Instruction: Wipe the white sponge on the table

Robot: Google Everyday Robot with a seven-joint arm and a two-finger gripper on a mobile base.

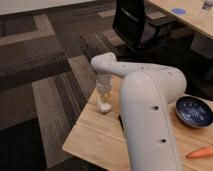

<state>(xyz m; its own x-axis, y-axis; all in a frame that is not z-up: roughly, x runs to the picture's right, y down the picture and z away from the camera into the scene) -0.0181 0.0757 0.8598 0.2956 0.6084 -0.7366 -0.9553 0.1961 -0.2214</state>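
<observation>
- Gripper (104, 94) points straight down over the far left edge of the table (92, 137), at the end of the white arm (150, 115) that fills the middle of the view.
- Whether it is open, closed or clamped on anything cannot be told from this angle.
- Directly under the gripper is the white sponge (104, 107), a small, soft pale thing over the wooden planks, close to the table's edge. The fingertips look to be touching it; I cannot say whether they hold it.
- Judged from this, the step in hand is moving the sponge across above the table.
- To wipe well, keep light, even downward pressure so the soft sponge stays flat and does not roll or fold.
- Strokes should run inward along the planks, away from the near edge, since a push outward could send the sponge onto the carpet (45, 100).
- Sweeps should stop short of the blue bowl (195, 111) and the carrot (201, 153), both well to the right.
- Beyond the table stand a black office chair (132, 25) and a pale desk (192, 17) bearing a blue disc (176, 10).
- No brand, label or writing can be read anywhere.
</observation>
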